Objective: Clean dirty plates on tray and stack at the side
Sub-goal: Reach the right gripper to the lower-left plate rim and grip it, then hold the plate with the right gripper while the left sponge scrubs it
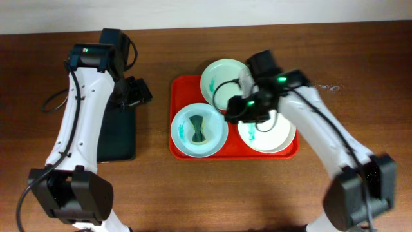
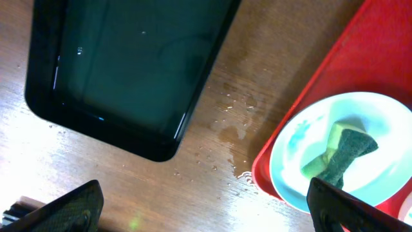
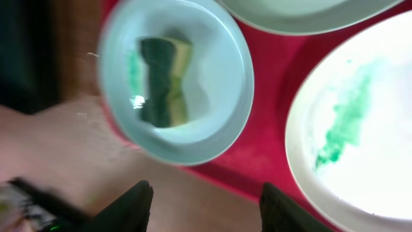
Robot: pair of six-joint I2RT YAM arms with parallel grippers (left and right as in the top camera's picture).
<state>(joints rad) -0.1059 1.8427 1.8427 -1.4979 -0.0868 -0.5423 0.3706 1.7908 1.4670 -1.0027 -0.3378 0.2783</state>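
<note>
three plates (image 1: 215,74) on tray (image 1: 177,87), some smeared, none stacked beside it. sponge (image 1: 198,129) in the one at tray's front-left. right gripper (image 3: 206,206) above tray centre, spread, empty; left gripper (image 2: 206,196) left of tray, spread too. judged step: sponge pickup; next needs descent, closing.

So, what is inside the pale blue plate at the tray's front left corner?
A green-and-yellow sponge lies in the plate, teal smears beside it. The plate surface under the sponge is hidden.

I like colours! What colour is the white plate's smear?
Teal-green. The smear on the white plate shows best from the right wrist.
</note>
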